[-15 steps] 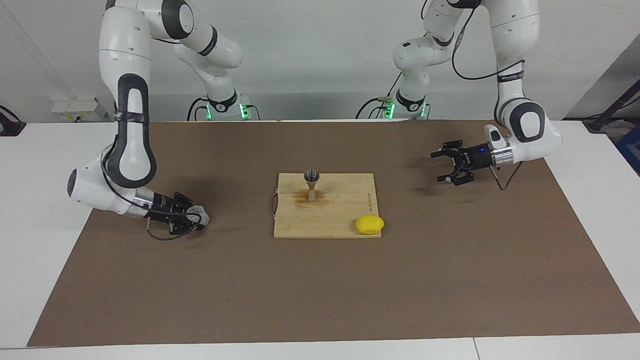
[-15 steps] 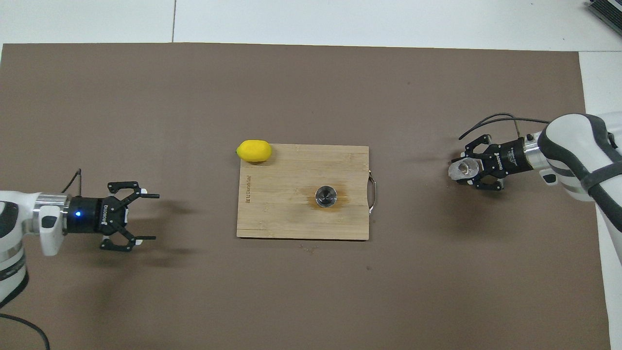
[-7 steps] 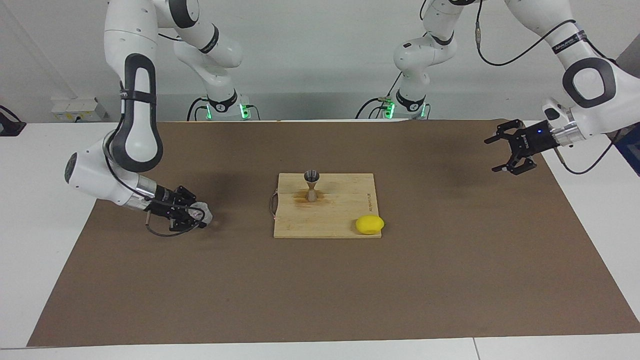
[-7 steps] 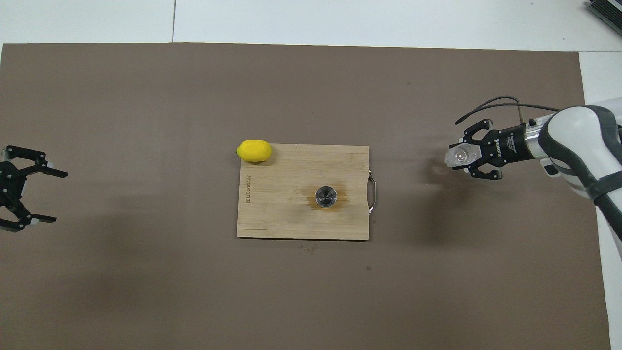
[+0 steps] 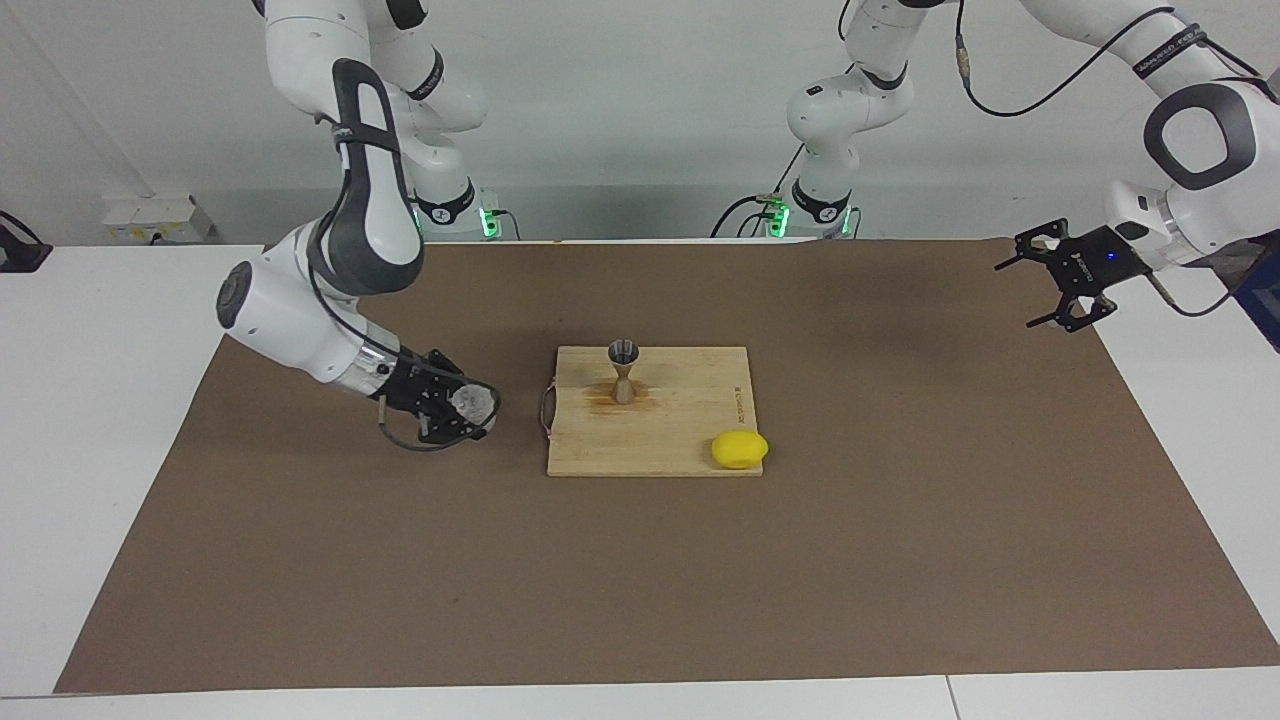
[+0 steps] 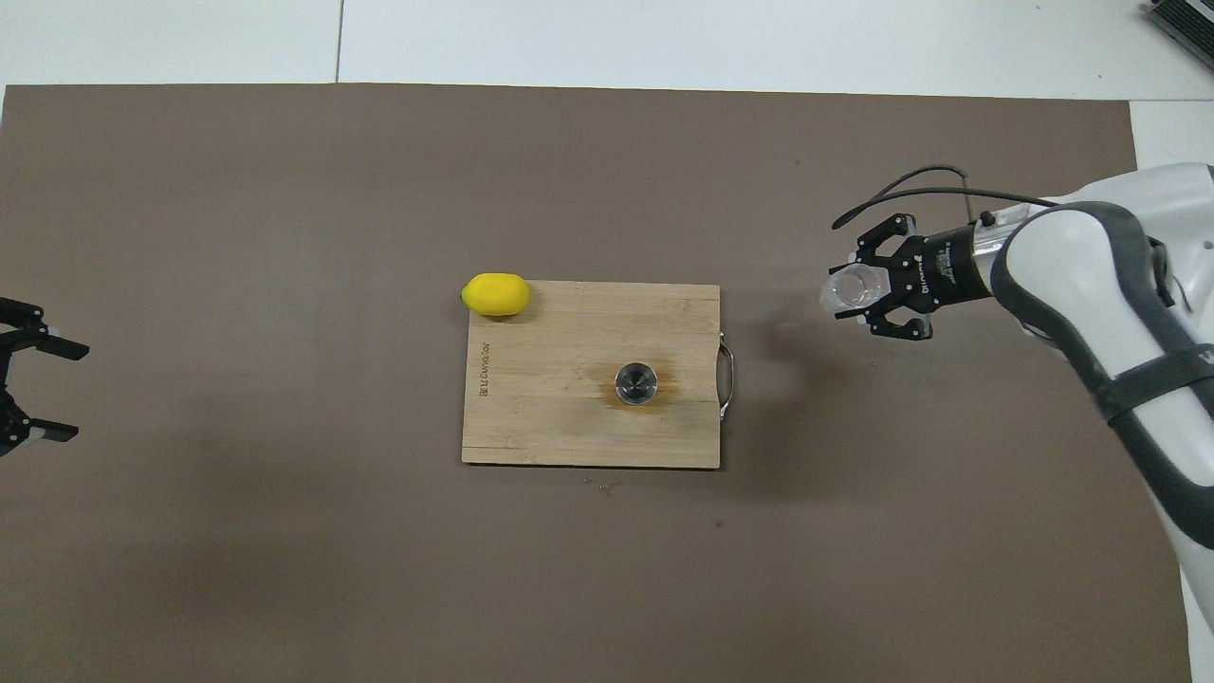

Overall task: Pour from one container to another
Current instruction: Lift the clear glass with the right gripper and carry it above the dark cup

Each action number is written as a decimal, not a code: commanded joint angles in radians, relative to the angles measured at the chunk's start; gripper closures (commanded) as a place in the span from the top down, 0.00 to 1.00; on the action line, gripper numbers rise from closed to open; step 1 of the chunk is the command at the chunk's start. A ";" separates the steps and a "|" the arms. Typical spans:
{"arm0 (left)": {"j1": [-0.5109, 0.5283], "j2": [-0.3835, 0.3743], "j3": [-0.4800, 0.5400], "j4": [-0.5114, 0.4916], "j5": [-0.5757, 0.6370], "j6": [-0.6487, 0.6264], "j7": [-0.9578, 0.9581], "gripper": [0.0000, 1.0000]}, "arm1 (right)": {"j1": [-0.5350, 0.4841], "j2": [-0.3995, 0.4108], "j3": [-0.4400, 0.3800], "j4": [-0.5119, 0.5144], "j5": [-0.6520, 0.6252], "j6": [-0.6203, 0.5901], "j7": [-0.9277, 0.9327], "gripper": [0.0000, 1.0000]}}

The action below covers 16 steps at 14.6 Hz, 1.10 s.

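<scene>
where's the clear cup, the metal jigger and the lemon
clear cup (image 5: 472, 403): facing view, on its see-through side wall, held in the right gripper.
metal jigger (image 5: 623, 366): facing view, on its narrow waist, upright on the cutting board.
lemon (image 6: 496, 294): overhead view, on the middle of its yellow skin.

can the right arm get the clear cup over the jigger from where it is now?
Probably yes. The right gripper holds the clear cup above the mat beside the cutting board, nothing between it and the jigger. The left gripper is still moving away, open, at its own end.
</scene>
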 commanded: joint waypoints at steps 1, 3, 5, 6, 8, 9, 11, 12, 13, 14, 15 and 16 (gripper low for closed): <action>-0.018 -0.038 -0.004 0.042 0.063 -0.032 -0.144 1.00 | 0.063 -0.039 -0.004 -0.019 -0.081 0.016 0.069 0.00; -0.040 -0.071 -0.004 0.039 0.065 -0.025 -0.341 1.00 | 0.113 -0.049 -0.003 -0.019 -0.163 0.013 0.109 0.00; -0.064 -0.095 -0.004 0.035 0.077 -0.032 -0.555 1.00 | 0.162 -0.058 -0.003 -0.019 -0.234 0.013 0.152 0.00; -0.079 -0.111 -0.004 0.035 0.105 -0.030 -0.630 1.00 | 0.179 -0.061 -0.003 -0.017 -0.254 0.013 0.169 0.00; -0.090 -0.135 -0.006 0.032 0.132 -0.032 -0.712 1.00 | 0.198 -0.061 -0.003 -0.010 -0.274 0.013 0.200 0.00; -0.092 -0.141 -0.004 0.029 0.134 -0.033 -0.755 1.00 | 0.212 -0.059 -0.003 -0.004 -0.282 0.016 0.218 0.00; -0.104 -0.144 -0.006 0.029 0.134 -0.033 -0.866 1.00 | 0.219 -0.055 -0.001 0.016 -0.300 0.016 0.254 0.00; -0.113 -0.144 -0.006 0.029 0.134 -0.033 -0.938 1.00 | 0.239 -0.052 -0.001 0.028 -0.305 0.016 0.281 0.00; -0.115 -0.144 -0.006 0.030 0.134 -0.032 -1.007 1.00 | 0.247 -0.052 -0.001 0.032 -0.313 0.021 0.310 0.00; -0.121 -0.144 -0.007 0.030 0.134 -0.032 -1.044 1.00 | 0.256 -0.052 -0.001 0.032 -0.316 0.035 0.336 0.00; -0.127 -0.144 -0.009 0.032 0.134 -0.030 -1.054 1.00 | 0.264 -0.052 -0.001 0.032 -0.317 0.047 0.367 0.00; -0.135 -0.144 -0.011 0.033 0.136 -0.013 -1.059 1.00 | 0.278 -0.050 -0.001 0.032 -0.322 0.053 0.398 0.00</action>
